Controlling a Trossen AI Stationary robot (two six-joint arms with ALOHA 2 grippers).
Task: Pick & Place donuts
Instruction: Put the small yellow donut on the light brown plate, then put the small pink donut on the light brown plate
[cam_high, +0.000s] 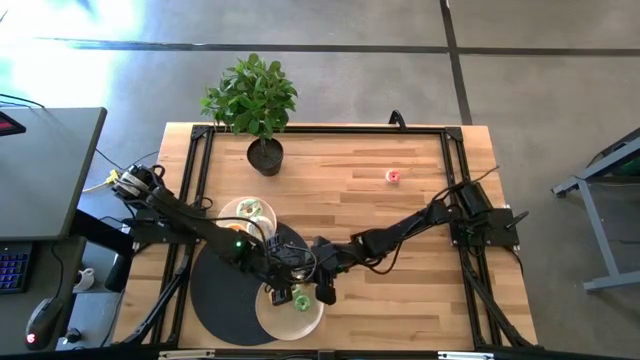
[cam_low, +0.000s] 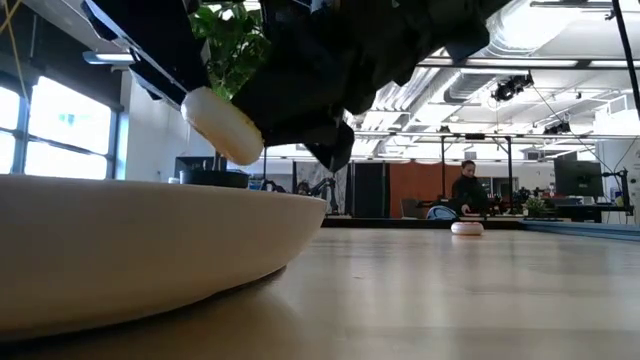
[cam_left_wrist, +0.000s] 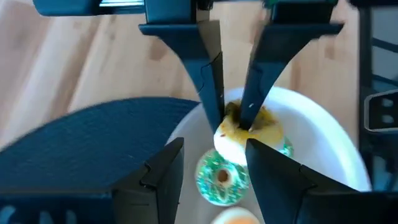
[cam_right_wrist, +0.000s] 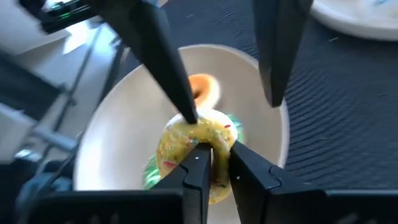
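Note:
A yellow-iced donut is in my right gripper, above the near white plate; the low view shows its pale underside clear of the plate's rim. A green donut and an orange one lie flat in that plate. My left gripper is open, its fingers on either side of the yellow donut; one fingertip is at the donut's edge, and I cannot tell whether it touches. A pink donut lies far right on the table. My right gripper pinches the yellow donut's ring between its two fingers, coming slanting down from the table's right. The donut is lifted clear of the plate and sits tilted in the hold.
A second white plate with donuts sits farther back on the left. A dark round mat lies under the near plate. A potted plant stands at the far edge. Both arms crowd the near plate; bare wood lies to the right.

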